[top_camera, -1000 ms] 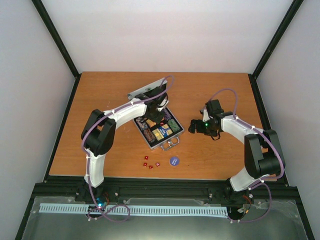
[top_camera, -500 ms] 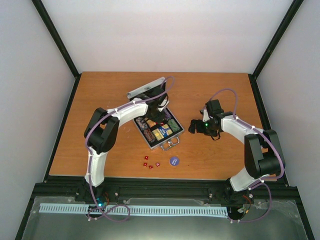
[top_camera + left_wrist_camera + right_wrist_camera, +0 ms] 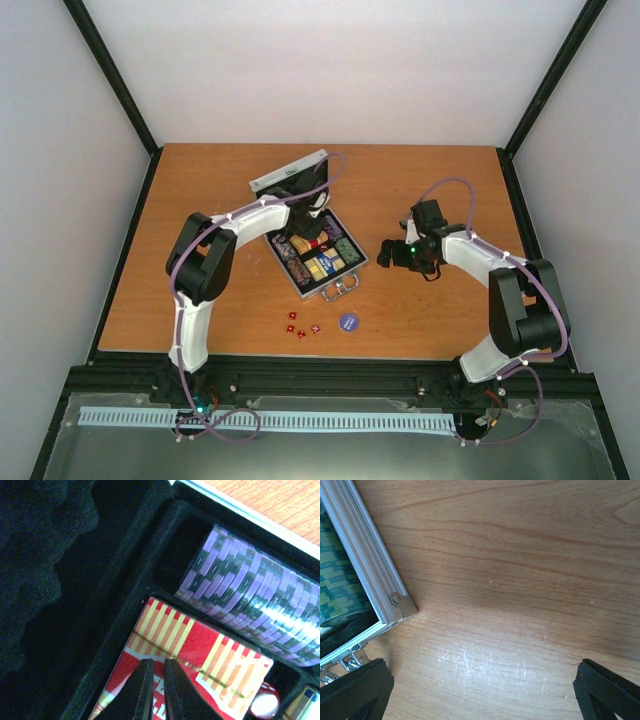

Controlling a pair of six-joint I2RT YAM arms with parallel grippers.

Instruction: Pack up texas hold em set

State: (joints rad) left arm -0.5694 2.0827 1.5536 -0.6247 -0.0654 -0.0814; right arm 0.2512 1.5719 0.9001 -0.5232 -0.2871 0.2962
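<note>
The small silver aluminium case with black lining (image 3: pixel 310 293) lies open at the middle of the brown wooden table (image 3: pixel 200 200), its lid raised at the far left. It holds a row of purple chips (image 3: pixel 250 605) and, beside them, the red-orange striped card box (image 3: pixel 200 650). The left gripper (image 3: pixel 159 664) hangs just over that box with its two dark fingers pressed almost together and nothing between them. The right gripper (image 3: pixel 480 690) hovers over bare wood just beside the case's right corner, its fingers spread wide and empty. The tiny red dice (image 3: pixel 300 327) and the round blue-purple disc (image 3: pixel 348 321) lie on the table nearer the arm bases, apart from the case.
</note>
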